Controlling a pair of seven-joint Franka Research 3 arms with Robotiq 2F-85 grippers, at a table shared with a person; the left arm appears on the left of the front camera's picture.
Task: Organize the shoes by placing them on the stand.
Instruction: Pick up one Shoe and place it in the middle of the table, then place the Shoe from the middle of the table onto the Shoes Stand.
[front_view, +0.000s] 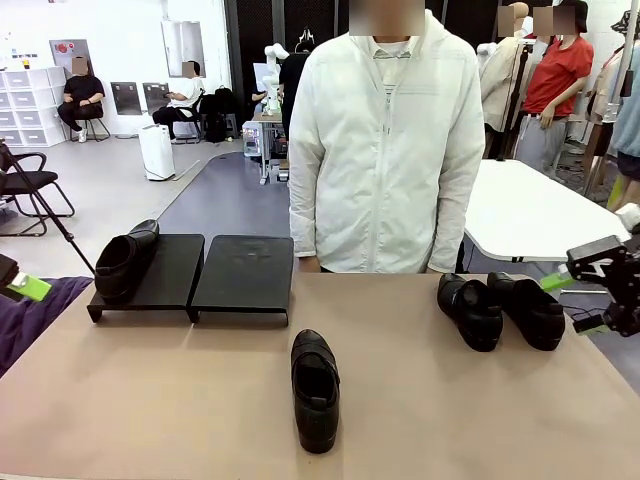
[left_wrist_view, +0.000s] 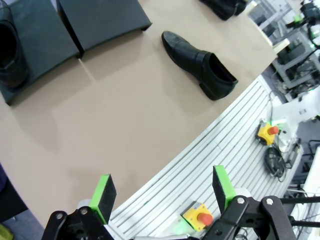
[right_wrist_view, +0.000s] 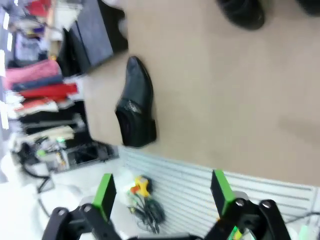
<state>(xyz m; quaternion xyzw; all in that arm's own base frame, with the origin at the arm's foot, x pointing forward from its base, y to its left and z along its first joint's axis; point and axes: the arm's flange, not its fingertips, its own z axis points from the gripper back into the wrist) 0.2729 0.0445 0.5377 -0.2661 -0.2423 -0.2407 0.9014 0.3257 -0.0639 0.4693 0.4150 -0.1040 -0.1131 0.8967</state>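
Both pairs of jaws stand wide with nothing between them: the left gripper (left_wrist_view: 162, 194) hangs above the table (left_wrist_view: 115, 115) edge at the front view's far left, the right gripper (right_wrist_view: 162, 192) at its far right. Two shoes (front_view: 470, 312) lie side by side at right centre, near the right gripper, and another shoe (front_view: 315, 388) lies alone at lower centre. At centre left, one more shoe (front_view: 125, 262) sits on the left panel of the stand (front_view: 245, 272).

The stand's (front_view: 245, 262) right panel is bare; a loafer (front_view: 125, 262) fills the left panel's left half. A second loafer (front_view: 315, 388) lies before the stand.
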